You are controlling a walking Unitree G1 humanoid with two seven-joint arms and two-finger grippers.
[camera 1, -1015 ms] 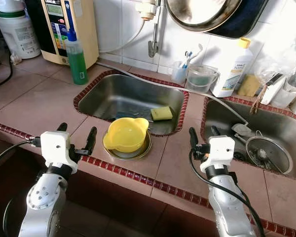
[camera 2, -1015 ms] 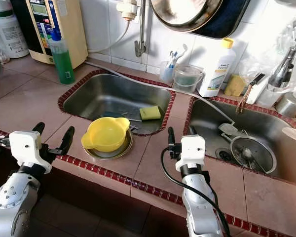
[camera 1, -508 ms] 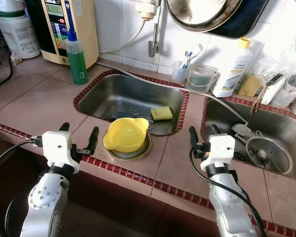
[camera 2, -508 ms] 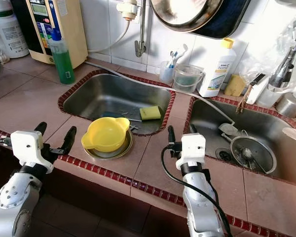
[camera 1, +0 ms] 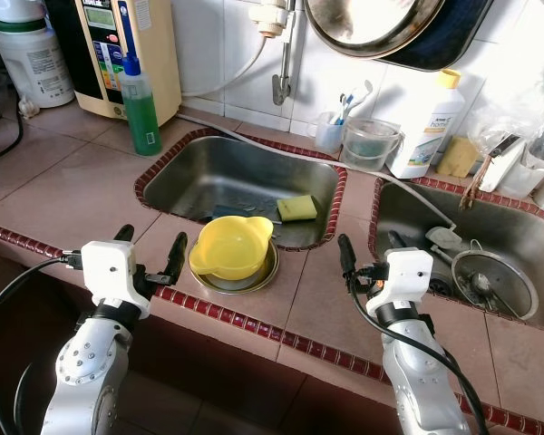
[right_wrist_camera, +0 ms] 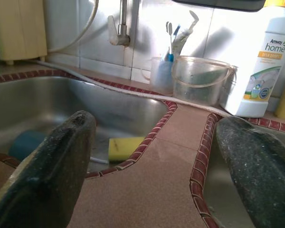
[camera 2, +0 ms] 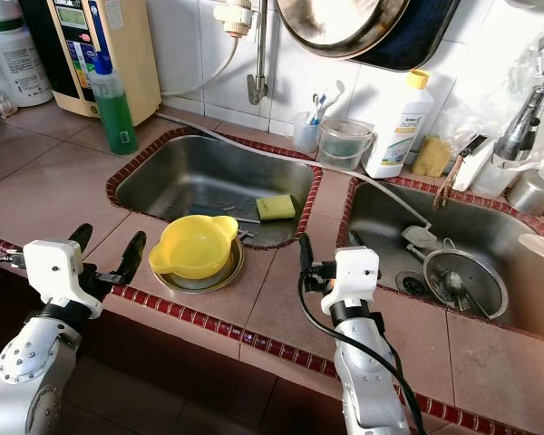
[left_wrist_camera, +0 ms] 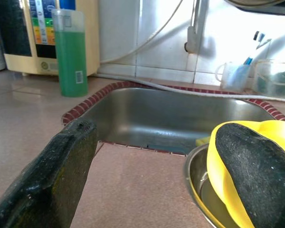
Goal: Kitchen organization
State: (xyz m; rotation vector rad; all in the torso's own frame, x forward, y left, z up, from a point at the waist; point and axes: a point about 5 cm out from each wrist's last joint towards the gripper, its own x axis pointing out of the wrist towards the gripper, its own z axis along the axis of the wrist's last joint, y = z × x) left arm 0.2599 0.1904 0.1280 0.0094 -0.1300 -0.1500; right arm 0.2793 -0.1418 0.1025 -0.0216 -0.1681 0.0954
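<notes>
A yellow bowl (camera 1: 231,246) sits in a shallow metal dish (camera 1: 251,276) on the counter, just in front of the left sink (camera 1: 190,172). My left gripper (camera 1: 150,252) stands open over the counter, close to the left of the bowl; in the left wrist view one of its fingers (left_wrist_camera: 256,175) overlaps the yellow bowl (left_wrist_camera: 275,130). My right gripper (camera 1: 370,252) stands open over the tile strip between the two sinks, empty. A yellow sponge (camera 1: 296,207) lies in the left sink.
A green soap bottle (camera 1: 140,104) and a water purifier (camera 1: 131,50) stand at the back left. A white detergent bottle (camera 1: 426,127), a clear jug (camera 1: 370,143) and a toothbrush cup (camera 1: 329,134) line the back wall. The right sink (camera 1: 526,236) holds a strainer (camera 1: 490,281).
The left gripper has moved slightly to the right; it has closed in on the yellow bowl. The right has opened its fingers a little wider. Nothing was picked up.
</notes>
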